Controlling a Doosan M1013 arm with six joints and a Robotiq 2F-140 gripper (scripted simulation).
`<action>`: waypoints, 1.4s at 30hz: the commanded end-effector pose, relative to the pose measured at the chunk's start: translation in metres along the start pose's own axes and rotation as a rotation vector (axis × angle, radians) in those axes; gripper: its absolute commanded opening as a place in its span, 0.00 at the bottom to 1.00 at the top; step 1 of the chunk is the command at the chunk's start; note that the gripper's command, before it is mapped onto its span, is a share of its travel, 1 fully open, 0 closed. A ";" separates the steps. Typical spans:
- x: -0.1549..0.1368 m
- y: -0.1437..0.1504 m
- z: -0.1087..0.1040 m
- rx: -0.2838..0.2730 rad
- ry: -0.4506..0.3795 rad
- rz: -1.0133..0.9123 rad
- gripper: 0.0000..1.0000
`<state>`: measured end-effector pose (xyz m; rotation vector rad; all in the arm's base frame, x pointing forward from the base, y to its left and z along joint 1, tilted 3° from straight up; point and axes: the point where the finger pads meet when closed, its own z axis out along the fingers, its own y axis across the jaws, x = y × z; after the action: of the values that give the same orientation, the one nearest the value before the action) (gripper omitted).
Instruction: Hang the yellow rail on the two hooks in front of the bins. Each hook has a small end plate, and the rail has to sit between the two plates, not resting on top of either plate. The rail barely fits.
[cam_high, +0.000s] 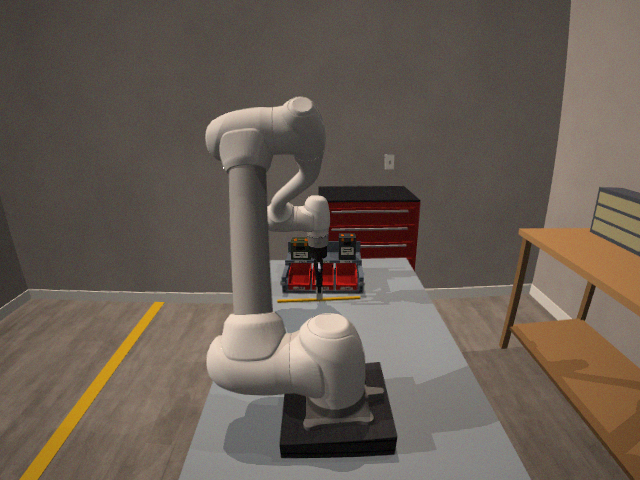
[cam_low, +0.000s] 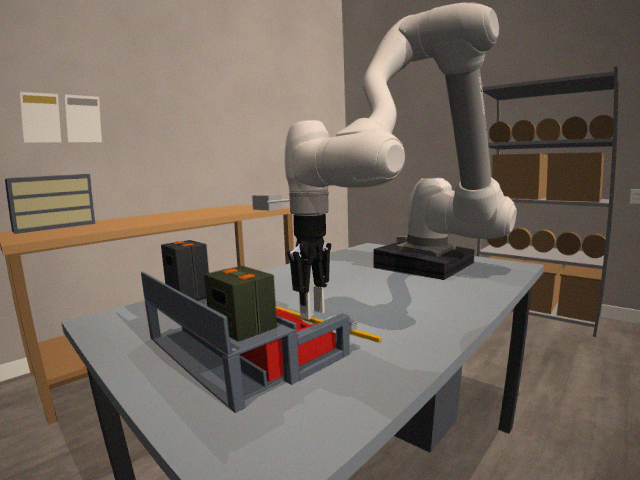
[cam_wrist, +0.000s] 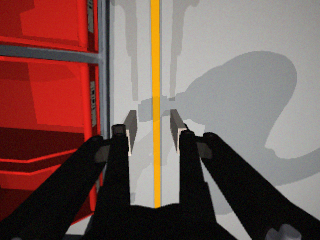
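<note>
1. Right now the yellow rail (cam_wrist: 156, 60) lies flat on the grey surface (cam_low: 423, 330), just in front of the bins' grey frame (cam_low: 315, 330).
2. Red bins (cam_high: 298, 276) sit side by side in that frame; their contents cannot be made out.
3. Pointing down, the end effector (cam_wrist: 153, 131) straddles the rail, fingers partly closed with gaps either side, gripping nothing.
4. Dark boxes (cam_low: 240, 302) stand behind the bins.
</note>
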<state>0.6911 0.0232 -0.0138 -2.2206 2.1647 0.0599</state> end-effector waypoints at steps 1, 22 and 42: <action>-0.001 0.002 0.002 -0.002 -0.002 0.002 0.37; -0.002 0.004 0.004 -0.004 -0.005 0.004 0.37; -0.003 0.005 0.005 -0.004 -0.005 0.004 0.37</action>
<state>0.6893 0.0233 -0.0159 -2.2200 2.1652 0.0597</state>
